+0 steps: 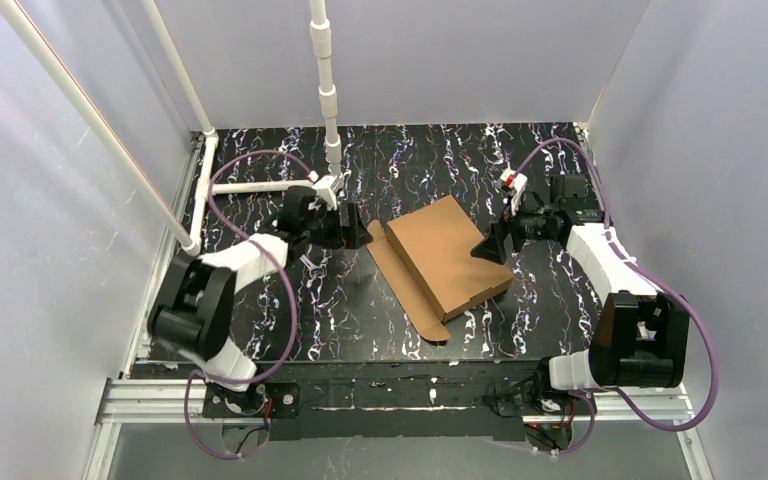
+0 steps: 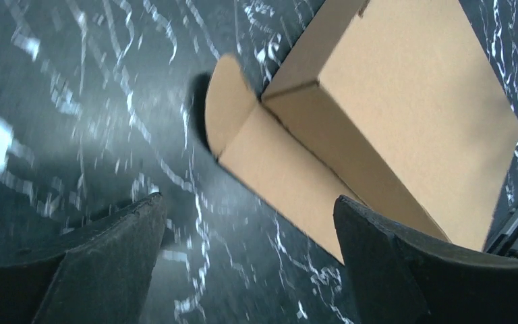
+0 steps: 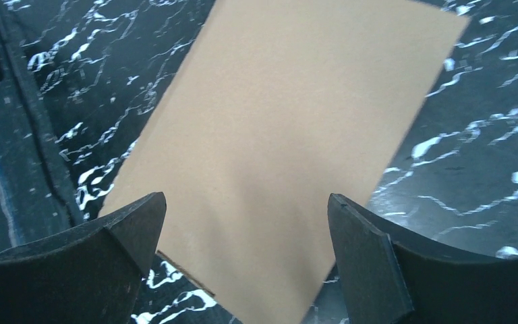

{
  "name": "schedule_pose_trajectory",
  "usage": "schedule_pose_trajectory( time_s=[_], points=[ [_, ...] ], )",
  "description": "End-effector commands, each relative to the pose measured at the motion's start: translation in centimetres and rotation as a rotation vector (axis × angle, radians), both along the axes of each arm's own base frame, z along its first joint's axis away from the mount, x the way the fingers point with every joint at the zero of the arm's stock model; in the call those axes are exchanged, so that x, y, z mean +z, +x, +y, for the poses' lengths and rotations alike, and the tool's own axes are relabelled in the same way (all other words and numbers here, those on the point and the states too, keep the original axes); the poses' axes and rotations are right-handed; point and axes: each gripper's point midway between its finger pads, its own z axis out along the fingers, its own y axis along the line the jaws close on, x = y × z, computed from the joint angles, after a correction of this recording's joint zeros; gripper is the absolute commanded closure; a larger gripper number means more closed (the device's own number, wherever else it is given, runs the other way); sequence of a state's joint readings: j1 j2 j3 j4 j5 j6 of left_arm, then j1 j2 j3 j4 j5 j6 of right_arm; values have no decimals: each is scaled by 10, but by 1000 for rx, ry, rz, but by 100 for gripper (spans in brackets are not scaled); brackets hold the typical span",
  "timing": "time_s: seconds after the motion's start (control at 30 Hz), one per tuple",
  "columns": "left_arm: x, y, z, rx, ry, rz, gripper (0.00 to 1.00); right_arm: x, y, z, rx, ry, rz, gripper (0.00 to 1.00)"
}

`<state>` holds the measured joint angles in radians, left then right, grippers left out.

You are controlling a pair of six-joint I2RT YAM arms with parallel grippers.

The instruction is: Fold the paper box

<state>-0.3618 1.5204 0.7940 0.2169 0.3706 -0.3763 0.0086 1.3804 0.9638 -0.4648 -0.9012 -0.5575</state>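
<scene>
Both arms flank the paper box point(image 1: 450, 255) sitting mid-table point(image 1: 360, 320) with its lid down, the left gripper point(image 1: 355, 232) and right gripper point(image 1: 490, 248) each gaping wide and holding nothing, seemingly placed to tuck the flap point(image 1: 405, 285) lying flat alongside.

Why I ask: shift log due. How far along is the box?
Done: the paper box looks formed, lid down. In hand: nothing; left hand and right hand flank it, open. Left: a long flap with rounded tab lies flat on the table, untucked.
</scene>
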Motion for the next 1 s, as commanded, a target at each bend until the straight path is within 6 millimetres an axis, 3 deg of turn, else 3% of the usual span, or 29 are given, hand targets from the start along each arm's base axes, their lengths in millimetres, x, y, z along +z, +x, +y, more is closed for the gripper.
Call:
schedule_pose_trajectory(
  time_s=[0.0, 0.2, 0.6, 0.67, 0.8, 0.97],
  points=[
    [-1, 27, -25, -200, -15, -92, 12, 9, -11, 13, 83, 92, -50, 2],
    [-21, 45, -35, -213, -48, -33, 34, 2, -15, 15, 98, 108, -16, 2],
    [-44, 58, -33, -172, -18, -19, 51, 0, -19, 17, 124, 122, 12, 2],
    [-46, 60, -36, -174, -31, -7, 59, -1, -20, 17, 123, 120, 11, 2],
    [-44, 62, -40, -180, -56, -10, 65, -2, -20, 17, 124, 118, 14, 2],
    [-39, 54, -44, -205, -92, -22, 82, -4, -21, 17, 129, 118, 25, 2]
  ],
)
